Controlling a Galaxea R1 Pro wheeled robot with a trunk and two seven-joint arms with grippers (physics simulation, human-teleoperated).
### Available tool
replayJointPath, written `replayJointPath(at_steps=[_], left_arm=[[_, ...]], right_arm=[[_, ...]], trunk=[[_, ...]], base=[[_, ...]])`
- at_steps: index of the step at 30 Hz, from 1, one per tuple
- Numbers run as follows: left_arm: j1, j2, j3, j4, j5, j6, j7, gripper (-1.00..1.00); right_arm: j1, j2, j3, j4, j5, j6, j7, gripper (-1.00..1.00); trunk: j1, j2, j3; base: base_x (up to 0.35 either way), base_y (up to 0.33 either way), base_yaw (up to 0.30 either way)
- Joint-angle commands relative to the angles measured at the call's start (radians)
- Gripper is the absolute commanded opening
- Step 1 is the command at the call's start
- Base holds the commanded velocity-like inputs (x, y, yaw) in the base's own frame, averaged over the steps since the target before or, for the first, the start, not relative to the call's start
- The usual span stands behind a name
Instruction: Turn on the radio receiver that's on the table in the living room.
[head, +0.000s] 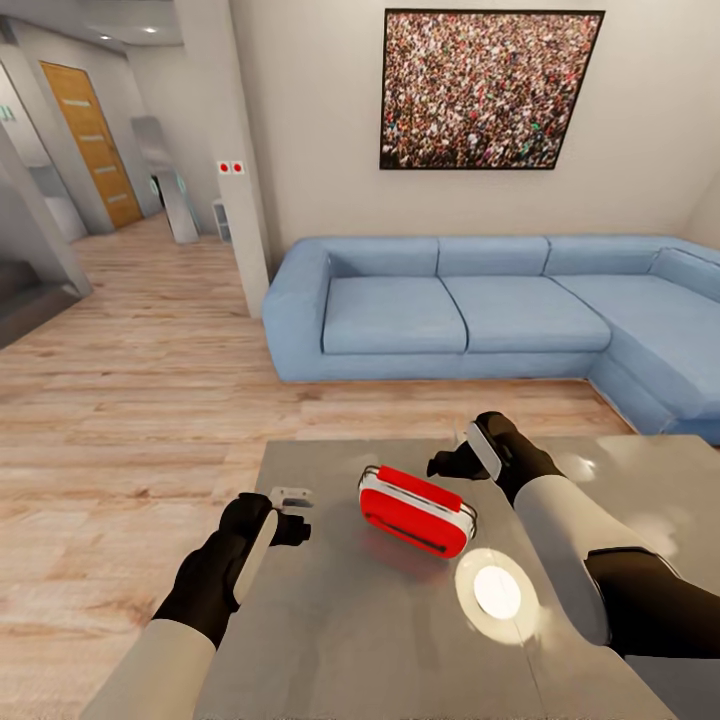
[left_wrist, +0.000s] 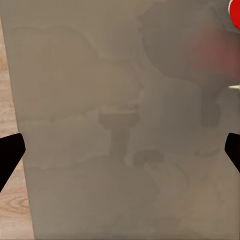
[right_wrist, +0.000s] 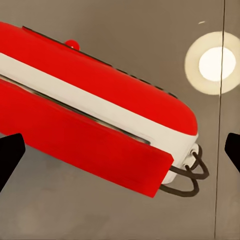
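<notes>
The red and white radio receiver (head: 417, 510) lies on the glossy grey table (head: 340, 630), near its far edge. My right gripper (head: 452, 463) hovers just beyond and right of it, open. In the right wrist view the radio receiver (right_wrist: 90, 110) is close below, its thin wire handle (right_wrist: 192, 175) at one end, and the right gripper (right_wrist: 120, 155) has its dark fingertips (right_wrist: 10, 155) spread wide on either side. My left gripper (head: 288, 515) hangs open over the table's left part, left of the radio. Under the left gripper (left_wrist: 120, 150) is bare table top (left_wrist: 100, 75), with a corner of the radio receiver (left_wrist: 235, 12).
A blue L-shaped sofa (head: 480, 310) stands beyond the table, under a framed crowd picture (head: 490, 88). Light wood floor (head: 130, 400) stretches left toward a hallway with a wooden door (head: 92, 140). A bright lamp reflection (head: 497, 592) shines on the table beside the radio.
</notes>
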Motion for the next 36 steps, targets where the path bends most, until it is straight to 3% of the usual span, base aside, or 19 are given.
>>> replayJointPath(at_steps=[1, 15, 36], left_arm=[[0.000, 0.000, 0.000, 0.000, 0.000, 0.000, 0.000, 1.00], [0.000, 0.000, 0.000, 0.000, 0.000, 0.000, 0.000, 1.00], [0.000, 0.000, 0.000, 0.001, 0.000, -0.001, 0.000, 1.00]], right_arm=[[0.000, 0.000, 0.000, 0.000, 0.000, 0.000, 0.000, 1.00], [0.000, 0.000, 0.000, 0.000, 0.000, 0.000, 0.000, 1.00], [0.000, 0.000, 0.001, 0.000, 0.002, 0.000, 0.000, 1.00]], trunk=[[0.000, 0.000, -0.002], [0.000, 0.000, -0.024], [0.000, 0.000, -0.052]], base=[[-0.005, 0.006, 0.000], [-0.064, 0.107, 0.000], [-0.004, 0.006, 0.000]])
